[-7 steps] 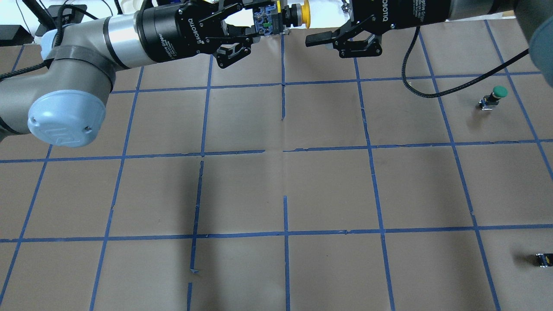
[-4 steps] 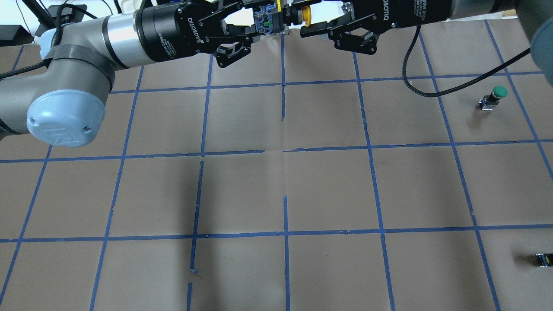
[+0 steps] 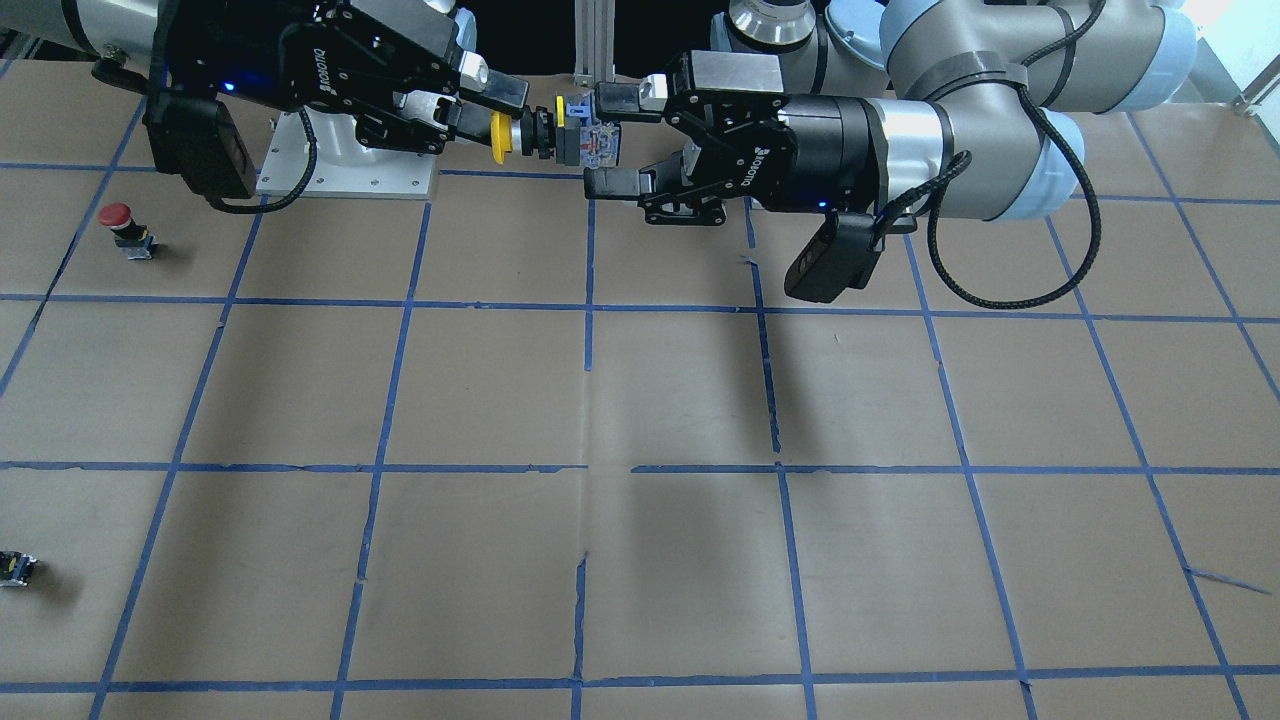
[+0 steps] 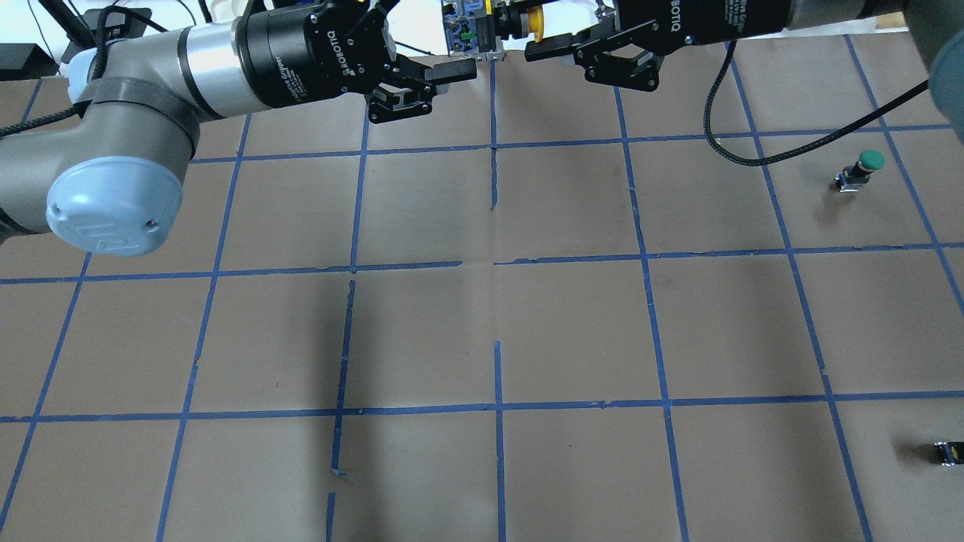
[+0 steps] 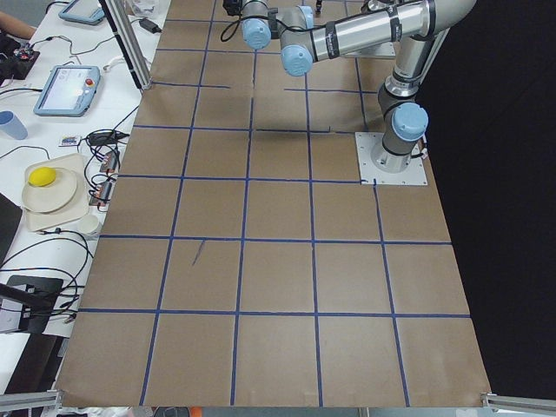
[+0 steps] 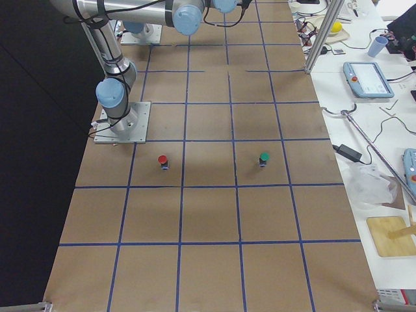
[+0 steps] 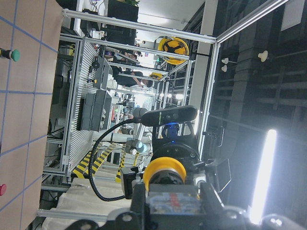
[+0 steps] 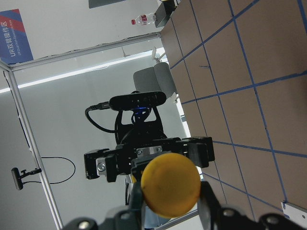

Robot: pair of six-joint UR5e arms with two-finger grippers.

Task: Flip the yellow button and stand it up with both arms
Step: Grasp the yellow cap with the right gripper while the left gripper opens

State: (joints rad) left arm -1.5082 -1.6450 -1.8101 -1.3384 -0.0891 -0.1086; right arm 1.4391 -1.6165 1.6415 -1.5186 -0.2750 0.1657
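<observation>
Yellow button held level in the air over the desk, right pincer clamped on its cap end, left pincer spread wide about its block; standing it upright apparently not yet done.

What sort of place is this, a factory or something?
Probably a robotics research lab, not a factory: a paper-covered table taped into a blue grid, a control tablet among cables on the side bench, aluminium framing.
</observation>
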